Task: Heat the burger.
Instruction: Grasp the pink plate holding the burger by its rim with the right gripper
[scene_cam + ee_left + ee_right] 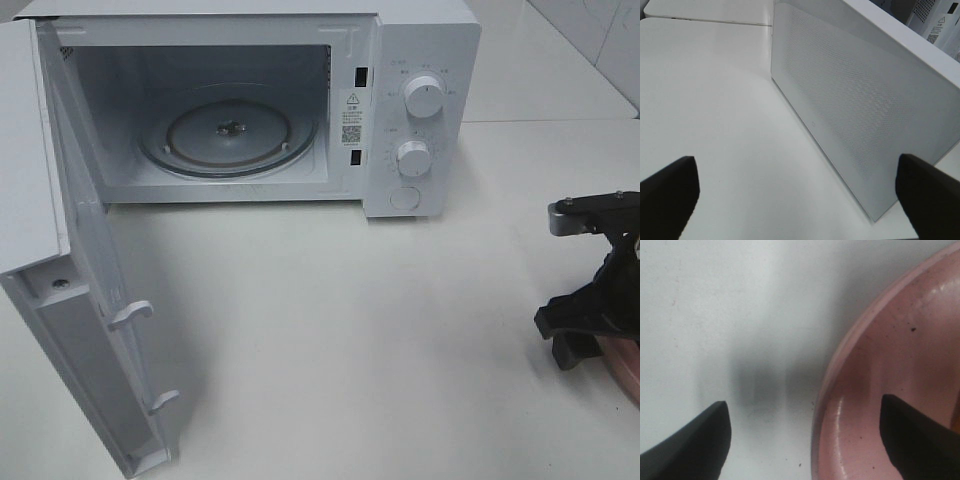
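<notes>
Right hand (805, 440): fingers apart, straddling pink plate (900, 340) rim, one tip over plate, other over surface (715, 300). Left hand (797, 192): spread wide, open microwave door (855, 100) ahead. Burger barely visible.

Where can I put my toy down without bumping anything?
The big bare patch of table sits between the open microwave door, the microwave and the right claw. The glass turntable inside is bare too. It's crowded at the right edge, where that claw hangs over the rim of the pink plate.
</notes>
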### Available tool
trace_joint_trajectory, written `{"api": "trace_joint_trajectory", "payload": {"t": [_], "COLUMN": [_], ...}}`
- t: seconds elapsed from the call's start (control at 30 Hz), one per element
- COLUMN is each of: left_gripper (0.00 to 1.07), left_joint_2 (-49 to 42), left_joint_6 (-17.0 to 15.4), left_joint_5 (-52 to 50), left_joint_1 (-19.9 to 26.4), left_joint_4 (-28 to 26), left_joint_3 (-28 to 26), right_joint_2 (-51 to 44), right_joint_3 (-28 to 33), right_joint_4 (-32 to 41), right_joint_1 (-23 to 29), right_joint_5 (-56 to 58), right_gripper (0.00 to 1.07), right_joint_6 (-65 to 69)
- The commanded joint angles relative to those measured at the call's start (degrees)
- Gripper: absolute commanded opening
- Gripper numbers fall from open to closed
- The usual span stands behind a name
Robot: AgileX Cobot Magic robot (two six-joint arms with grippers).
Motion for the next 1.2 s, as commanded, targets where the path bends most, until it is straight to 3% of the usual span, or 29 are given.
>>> {"api": "trace_joint_trajectory", "payload": {"t": [0.03,0.27,0.4,0.5,0.53,0.57,0.6,0.67,0.7,0.73,0.8,0.87,1.2], "left_gripper": [1.00,1.00,1.00,1.00,1.00,1.00,1.00,1.00,1.00,1.00,1.00,1.00,1.00], "left_joint_2": [-1.03,-1.03,-1.03,-1.03,-1.03,-1.03,-1.03,-1.03,-1.03,-1.03,-1.03,-1.03,-1.03], "left_joint_6": [0.06,0.06,0.06,0.06,0.06,0.06,0.06,0.06,0.06,0.06,0.06,0.06,0.06], "left_joint_5": [-0.57,-0.57,-0.57,-0.57,-0.57,-0.57,-0.57,-0.57,-0.57,-0.57,-0.57,-0.57,-0.57], "left_joint_1": [0.17,0.17,0.17,0.17,0.17,0.17,0.17,0.17,0.17,0.17,0.17,0.17,0.17], "left_joint_4": [0.00,0.00,0.00,0.00,0.00,0.00,0.00,0.00,0.00,0.00,0.00,0.00,0.00], "left_joint_3": [0.29,0.29,0.29,0.29,0.29,0.29,0.29,0.29,0.29,0.29,0.29,0.29,0.29], "right_joint_2": [1.60,1.60,2.35,2.64,2.64,2.64,2.64,2.64,2.64,2.64,2.64,2.64,2.29], "right_joint_3": [0.46,0.46,0.46,0.46,0.46,0.46,0.46,0.46,0.46,0.46,0.46,0.46,0.46], "right_joint_4": [-0.69,-2.46,-3.61,-3.84,-3.95,-3.95,-4.13,-4.30,-4.47,-4.47,-4.53,-4.93,-5.10], "right_joint_1": [-0.29,-0.29,-0.29,-0.29,-0.29,-0.29,-0.29,-0.29,-0.29,-0.29,-0.29,-0.29,-0.11], "right_joint_5": [0.57,0.63,1.03,1.55,1.89,1.89,2.41,2.46,2.46,2.46,2.46,2.46,3.32], "right_gripper": [0.76,0.74,0.64,0.54,0.46,0.46,0.37,0.31,0.21,0.21,0.06,0.00,0.00], "right_joint_6": [0.63,1.95,3.55,4.41,4.87,4.87,4.87,4.87,4.87,4.87,4.81,4.70,4.87]}}
